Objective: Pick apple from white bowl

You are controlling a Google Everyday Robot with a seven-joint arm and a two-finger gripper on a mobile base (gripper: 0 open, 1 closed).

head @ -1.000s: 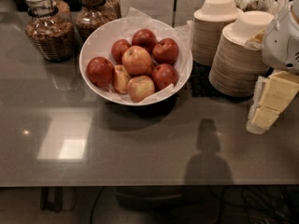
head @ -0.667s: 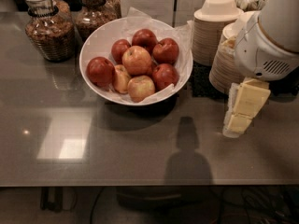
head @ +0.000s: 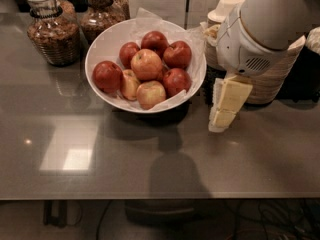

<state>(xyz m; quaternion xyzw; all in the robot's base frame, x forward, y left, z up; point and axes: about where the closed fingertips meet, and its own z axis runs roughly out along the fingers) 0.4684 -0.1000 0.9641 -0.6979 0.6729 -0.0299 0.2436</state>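
Camera view: the gripper [head: 224,108] hangs just right of the white bowl [head: 101,48], pointing down at the grey surface [head: 260,169], apart from the rim and with nothing seen in its grasp. It is fully open. The apple [head: 146,64] sits at the bowl's middle, resting on top of darker red apples [head: 176,54].

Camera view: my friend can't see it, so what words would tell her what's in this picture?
A robot's gripper hangs over a grey table, just right of a white bowl piled with apples. The biggest apple, orange-red over yellow, sits in the middle among darker red ones. Two glass jars stand behind the bowl.
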